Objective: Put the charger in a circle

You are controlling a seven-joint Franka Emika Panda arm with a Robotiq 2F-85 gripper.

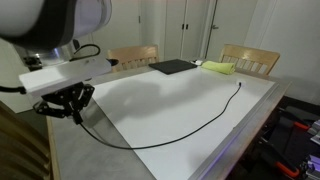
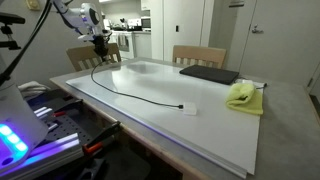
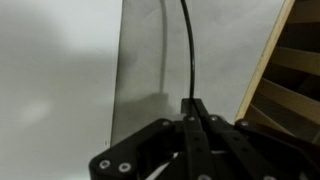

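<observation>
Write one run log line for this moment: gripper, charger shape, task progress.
gripper: shut on charger | charger: one long open curve across table | progress: circle not yet formed

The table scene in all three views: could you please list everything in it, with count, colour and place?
charger: one, black, lying in a loose curve across the table, one end up at the gripper
pad: one, black, flat, at the table's far edge
cloth: one, yellow-green, crumpled, right beside the pad
table: one, grey top with a white board on it, fills the middle of both exterior views
chairs: three, light wood, two behind the table's far edge and one at the left
doors: white, on the back wall
gripper: one, black, above a table corner, closed on the charger
arm: one, white and grey, above the gripper
</observation>
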